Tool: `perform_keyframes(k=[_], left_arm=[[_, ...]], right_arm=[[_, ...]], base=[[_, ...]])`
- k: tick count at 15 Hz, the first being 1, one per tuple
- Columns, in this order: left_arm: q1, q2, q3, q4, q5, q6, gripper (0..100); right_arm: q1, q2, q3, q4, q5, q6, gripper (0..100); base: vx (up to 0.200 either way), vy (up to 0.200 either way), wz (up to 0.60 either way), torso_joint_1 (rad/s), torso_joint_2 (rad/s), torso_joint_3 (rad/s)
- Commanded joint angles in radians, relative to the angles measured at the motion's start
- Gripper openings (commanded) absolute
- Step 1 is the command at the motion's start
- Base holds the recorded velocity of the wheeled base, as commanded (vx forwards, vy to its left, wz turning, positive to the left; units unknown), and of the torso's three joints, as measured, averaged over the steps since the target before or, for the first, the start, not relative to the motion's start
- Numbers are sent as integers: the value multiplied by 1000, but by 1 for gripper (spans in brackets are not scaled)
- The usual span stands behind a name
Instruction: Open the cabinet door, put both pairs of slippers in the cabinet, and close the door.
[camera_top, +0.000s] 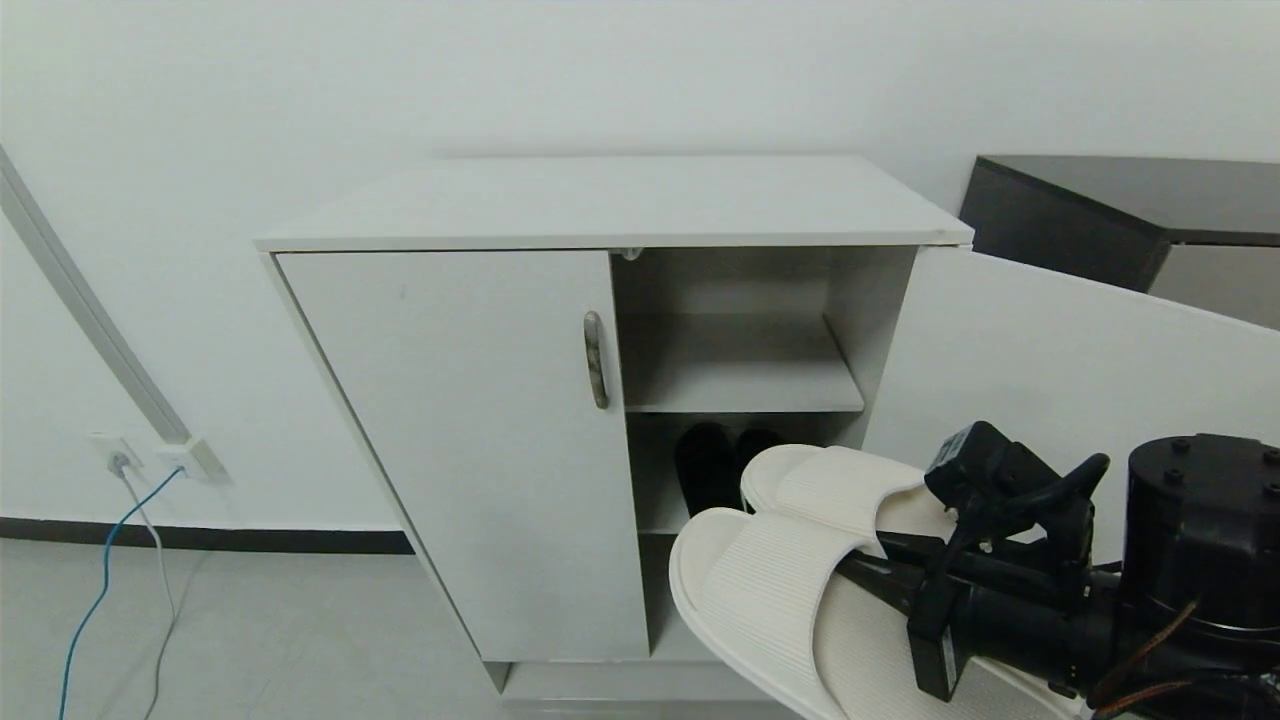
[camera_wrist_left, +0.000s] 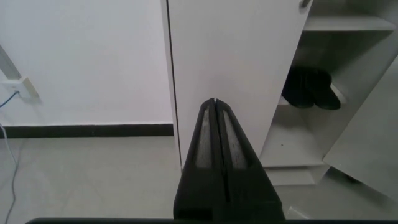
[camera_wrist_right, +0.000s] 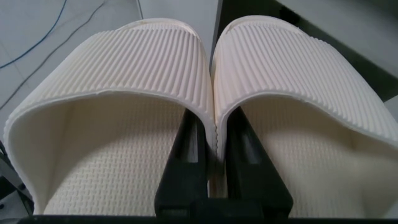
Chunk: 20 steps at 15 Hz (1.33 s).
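One pair of white slippers (camera_top: 790, 560) sits in the right hand (camera_wrist_right: 214, 165). Its two fingers (camera_wrist_right: 186, 155) reach one into each shoe and clamp the touching inner walls of the straps together, so a single pinch carries both at once, toes pointing far toward the cabinet (camera_top: 600, 200). The right door (camera_top: 1060, 350) stands swung wide to the right so the shelves can be reached, while the left door (camera_top: 460, 430) with its handle (camera_top: 595, 360) is shut. A black pair (camera_top: 722, 468) sits side by side on the lower shelf, just beyond the white toes, with the upper shelf (camera_top: 740, 375) above it. The left hand (camera_wrist_left: 215, 143) is closed on nothing and held low, near the left door, probably to stay out of the way. By my judgement the white pair goes in next, then the door shuts.
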Motion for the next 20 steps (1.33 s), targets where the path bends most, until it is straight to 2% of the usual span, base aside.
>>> perform_keyframes(k=[1, 8, 20], left_arm=[[0, 1, 0, 0, 0, 0, 0], [0, 1, 0, 0, 2, -1, 0], [0, 1, 0, 0, 0, 0, 0]], right_arm=[[1, 4, 0, 0, 1, 0, 0], [1, 3, 5, -2, 2, 0, 0], [10, 38, 5, -2, 2, 0, 0]], base=[[0, 0, 0, -85, 442, 359], [0, 0, 0, -28, 408, 376], [0, 0, -50, -1, 19, 19]])
